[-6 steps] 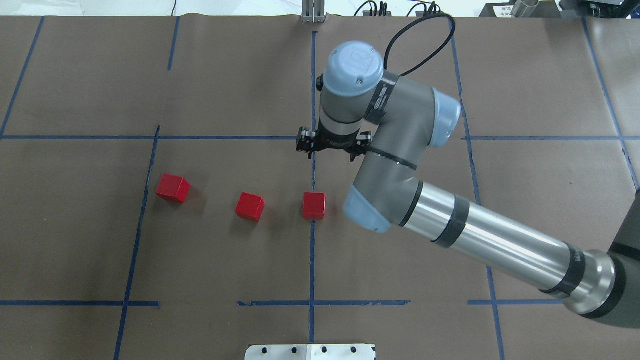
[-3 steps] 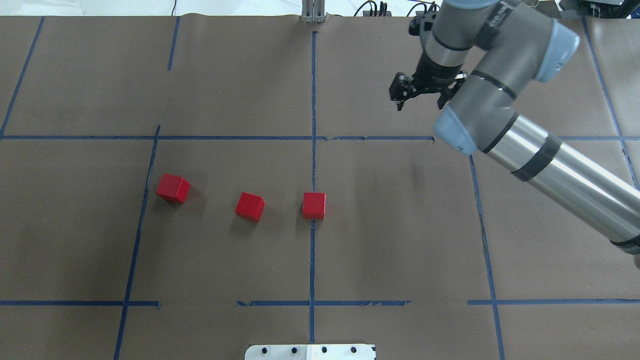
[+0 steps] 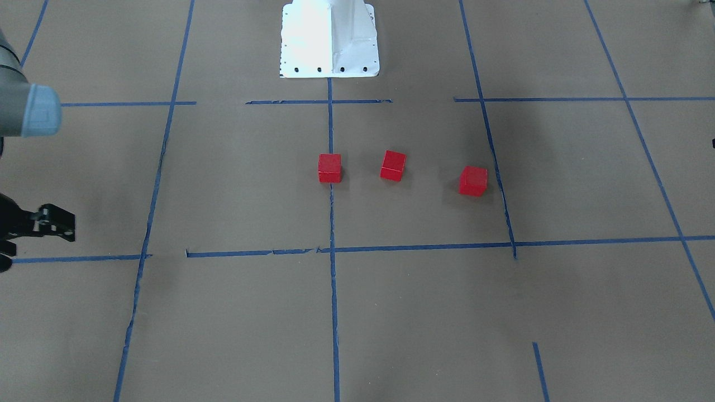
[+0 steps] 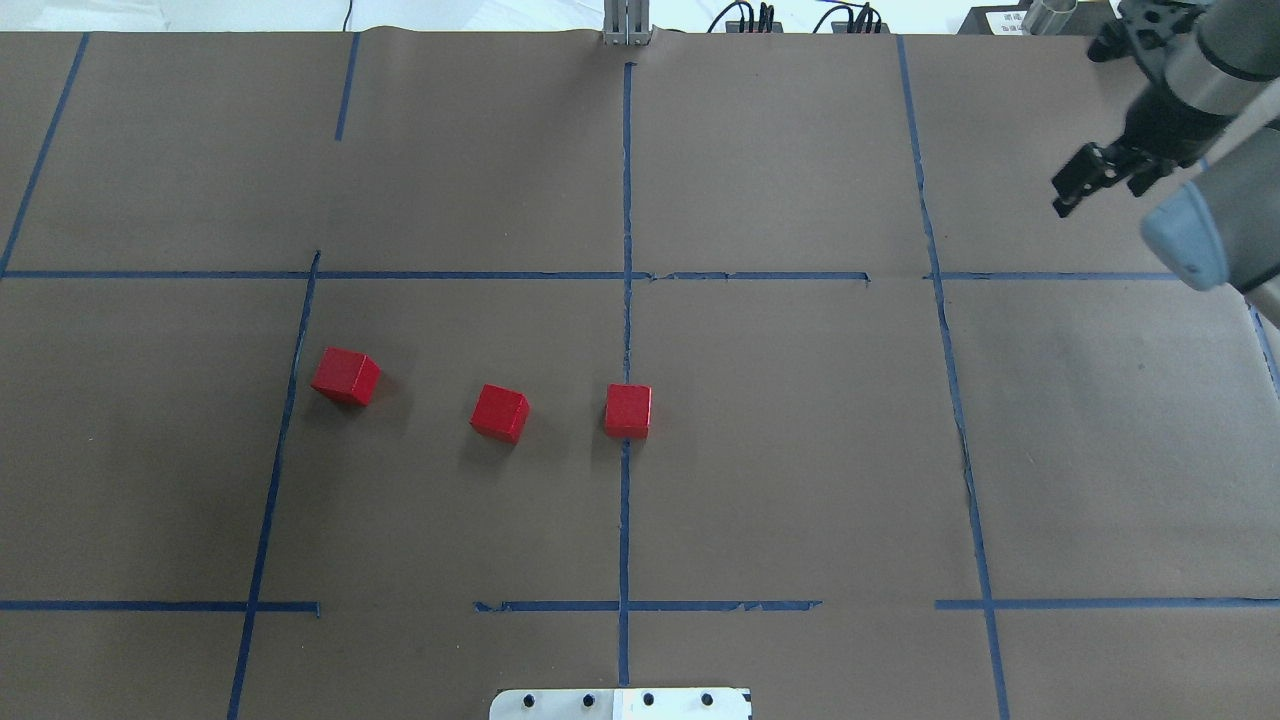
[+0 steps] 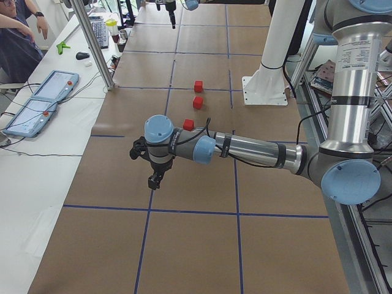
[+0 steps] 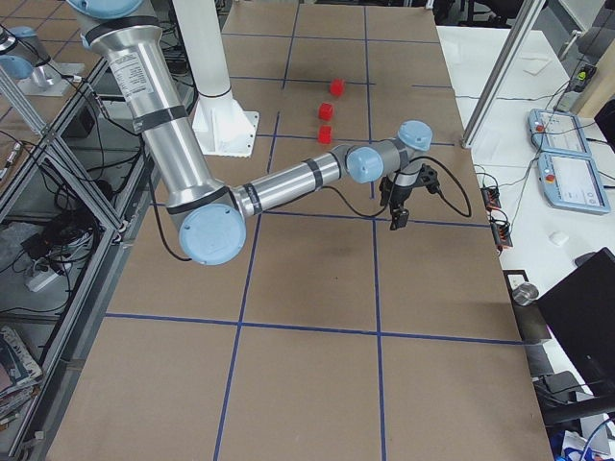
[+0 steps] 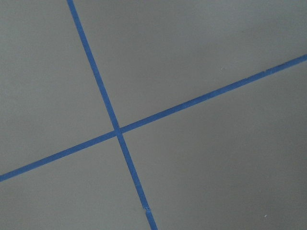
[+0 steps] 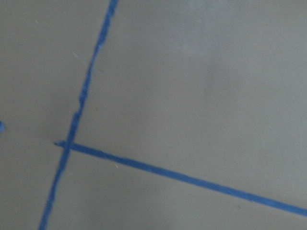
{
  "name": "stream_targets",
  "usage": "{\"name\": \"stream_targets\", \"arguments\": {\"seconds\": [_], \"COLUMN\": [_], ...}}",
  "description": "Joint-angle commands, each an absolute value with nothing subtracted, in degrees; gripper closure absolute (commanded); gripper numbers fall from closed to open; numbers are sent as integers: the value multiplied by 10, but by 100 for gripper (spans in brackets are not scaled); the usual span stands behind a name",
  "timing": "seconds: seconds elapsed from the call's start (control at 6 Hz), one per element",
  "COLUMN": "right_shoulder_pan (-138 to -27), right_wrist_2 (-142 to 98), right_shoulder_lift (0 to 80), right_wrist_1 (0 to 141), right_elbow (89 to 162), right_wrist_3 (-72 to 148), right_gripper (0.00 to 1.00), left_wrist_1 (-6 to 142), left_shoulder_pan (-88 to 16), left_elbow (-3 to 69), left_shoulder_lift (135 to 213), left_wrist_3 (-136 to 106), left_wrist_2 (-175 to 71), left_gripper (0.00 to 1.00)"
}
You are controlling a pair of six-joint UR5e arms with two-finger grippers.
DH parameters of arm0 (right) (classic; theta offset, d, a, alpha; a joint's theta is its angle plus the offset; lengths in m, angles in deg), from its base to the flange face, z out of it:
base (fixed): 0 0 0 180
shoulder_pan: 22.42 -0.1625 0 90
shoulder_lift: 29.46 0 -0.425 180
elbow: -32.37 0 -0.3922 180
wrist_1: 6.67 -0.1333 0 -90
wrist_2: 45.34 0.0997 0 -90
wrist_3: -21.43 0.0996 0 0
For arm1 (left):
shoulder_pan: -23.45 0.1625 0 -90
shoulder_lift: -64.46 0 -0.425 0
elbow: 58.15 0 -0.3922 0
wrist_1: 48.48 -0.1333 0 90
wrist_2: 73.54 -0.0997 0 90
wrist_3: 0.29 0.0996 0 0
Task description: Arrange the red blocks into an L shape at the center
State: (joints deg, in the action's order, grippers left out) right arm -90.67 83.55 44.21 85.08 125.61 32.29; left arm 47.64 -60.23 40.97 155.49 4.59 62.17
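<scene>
Progress is slight: right of your left hand (image 5: 153, 181), open and empty, the red blocks (image 4: 499, 412) sit spaced in a row, one at the center (image 4: 700, 440), two to join it, well left of your empty, spread right hand (image 4: 1097, 193).

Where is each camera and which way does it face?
Front-facing: across the table, facing robot's base; right arm at left edge.
Overhead: behind robot, looking down; right claw top right.
Exterior left: table's left end; left arm near.
Exterior right: opposite end; right arm near.
Left wrist: down on blue tape; no body.
Right wrist: likewise.
Shared: front-facing and overhead show the red blocks.
</scene>
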Motion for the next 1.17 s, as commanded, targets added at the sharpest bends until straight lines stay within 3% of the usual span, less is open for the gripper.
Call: {"name": "stream_targets", "arguments": {"seconds": [0.0, 0.33, 1.0], "right_shoulder_pan": [-953, -1055, -1100], "right_wrist_2": [835, 860, 868], "right_shoulder_lift": [648, 752, 765], "right_wrist_1": [840, 839, 845], "right_elbow": [1406, 1426, 1414], "right_wrist_3": [254, 109, 102], "right_gripper": [0, 0, 0], "left_wrist_1": [484, 489, 488], "left_shoulder_pan": [-549, -477, -198], "left_elbow": [439, 493, 507], "left_shoulder_lift": [1575, 1592, 1745], "left_wrist_3": [-58, -131, -446], "left_wrist_2": [621, 615, 482], "left_gripper": [0, 0, 0]}}
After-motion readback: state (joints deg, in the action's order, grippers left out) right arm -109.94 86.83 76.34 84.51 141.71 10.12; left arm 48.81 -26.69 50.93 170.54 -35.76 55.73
